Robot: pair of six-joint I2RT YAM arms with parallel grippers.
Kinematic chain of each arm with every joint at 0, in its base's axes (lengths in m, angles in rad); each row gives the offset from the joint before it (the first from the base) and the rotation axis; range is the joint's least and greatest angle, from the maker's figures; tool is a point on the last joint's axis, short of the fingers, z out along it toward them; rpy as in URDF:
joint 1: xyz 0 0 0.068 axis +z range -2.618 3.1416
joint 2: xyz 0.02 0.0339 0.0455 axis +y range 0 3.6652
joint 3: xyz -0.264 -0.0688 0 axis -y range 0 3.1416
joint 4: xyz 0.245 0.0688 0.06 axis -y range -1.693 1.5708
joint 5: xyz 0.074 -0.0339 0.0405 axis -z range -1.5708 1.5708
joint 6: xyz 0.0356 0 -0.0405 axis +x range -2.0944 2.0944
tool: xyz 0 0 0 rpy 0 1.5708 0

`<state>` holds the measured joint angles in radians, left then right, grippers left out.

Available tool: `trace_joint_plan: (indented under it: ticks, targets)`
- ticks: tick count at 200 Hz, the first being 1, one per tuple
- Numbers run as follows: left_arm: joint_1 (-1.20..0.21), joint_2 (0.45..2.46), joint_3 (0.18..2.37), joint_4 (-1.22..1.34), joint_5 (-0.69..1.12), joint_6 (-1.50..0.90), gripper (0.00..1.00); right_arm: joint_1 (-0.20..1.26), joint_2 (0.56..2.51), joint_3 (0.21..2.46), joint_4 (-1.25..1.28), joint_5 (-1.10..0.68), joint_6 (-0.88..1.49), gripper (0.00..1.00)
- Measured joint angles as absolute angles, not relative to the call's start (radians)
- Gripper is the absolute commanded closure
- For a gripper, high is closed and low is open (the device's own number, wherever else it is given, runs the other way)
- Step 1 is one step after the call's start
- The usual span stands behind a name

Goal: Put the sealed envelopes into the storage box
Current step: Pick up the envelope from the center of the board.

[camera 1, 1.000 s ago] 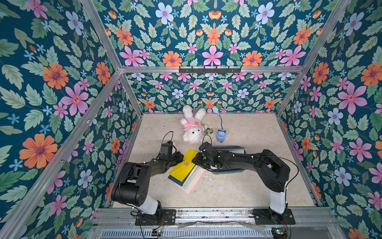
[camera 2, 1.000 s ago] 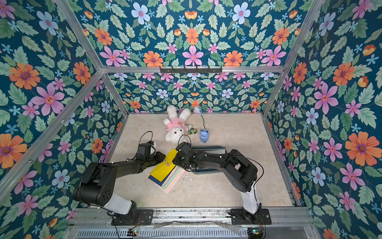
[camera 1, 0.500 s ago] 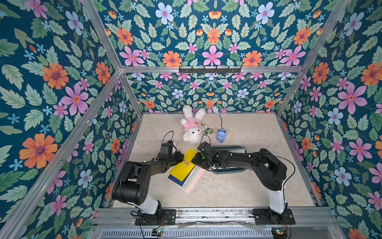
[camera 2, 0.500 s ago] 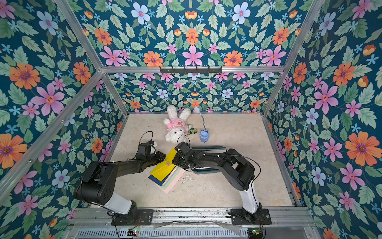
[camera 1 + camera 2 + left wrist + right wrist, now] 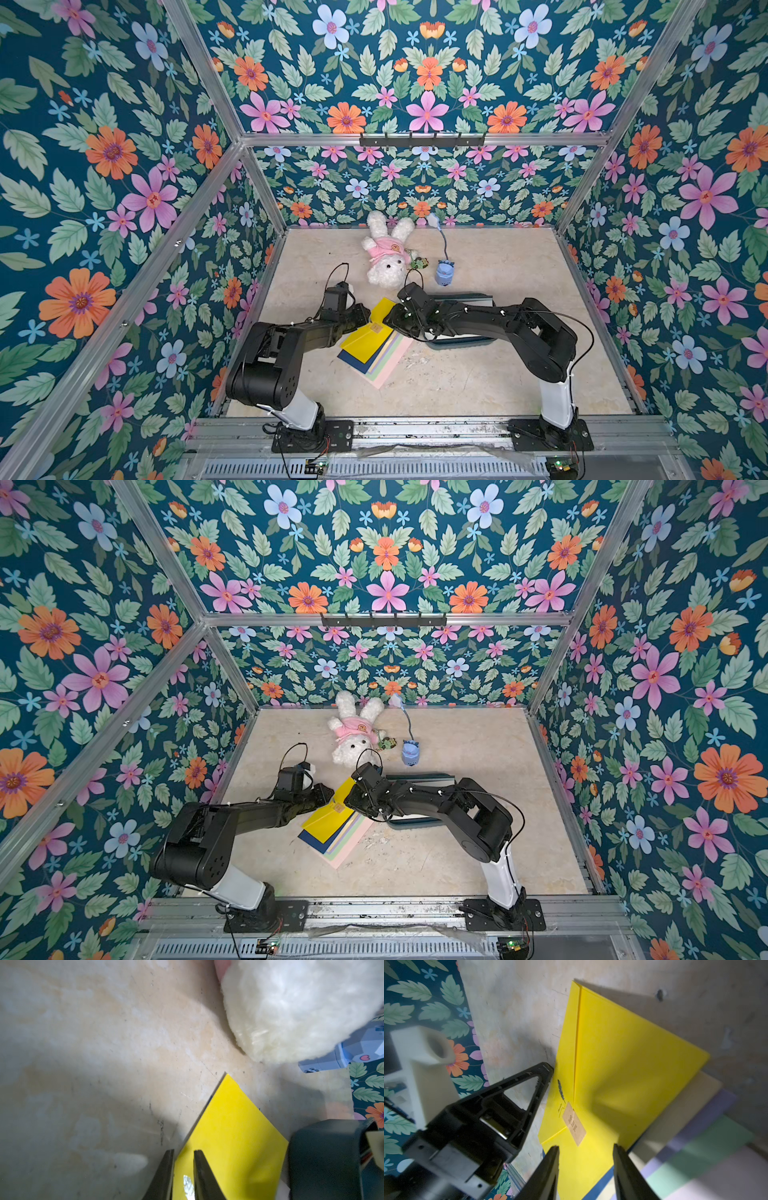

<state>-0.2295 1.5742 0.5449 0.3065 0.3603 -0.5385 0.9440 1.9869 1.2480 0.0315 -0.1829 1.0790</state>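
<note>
Evidently both arms are working on one sheet. The left end effector (image 5: 184,1152) has its jaws nearly together astride the edge of the yellow envelope (image 5: 623,1064), not yet pinching it. That side stands tilted up off the pile with shadow beneath it, and the coming pinch I take as meant to peel the top sheet free of the rest. The right end effector (image 5: 585,1147) hangs over the envelope's box-side edge with its jaws apart and nothing gripped, placed, I judge, to take over the raised sheet. In both top views the sealed envelopes (image 5: 384,361) lie fanned near the middle of the desk (image 5: 478,386), yellow above navy, cream, lilac, green and pink. The left arm reaches them from 9 o'clock, the right from 3 o'clock. The storage box (image 5: 465,343) sits just beside the pile at 3 o'clock, mostly hidden under the right arm, so whether it holds any envelope cannot be told. A plush rabbit (image 5: 388,257) lies at 12 o'clock and a light-blue toy (image 5: 444,272) at 1 o'clock, both apart from the work. As for writing, a kraft seal sticker (image 5: 574,1124) closes the yellow flap, its print too blurred to read. Beside it is a black feather mark (image 5: 561,1089) with tiny script, also illegible.
</note>
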Motion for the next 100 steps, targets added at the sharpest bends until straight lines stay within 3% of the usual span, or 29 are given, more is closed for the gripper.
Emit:
trace_joint_plan:
  ticks: [100]
  targets:
    - [-0.229,1.581,0.545,0.311,0.367,-0.538,0.81,0.964,1.958,1.182,0.043,-0.183,1.082,0.54]
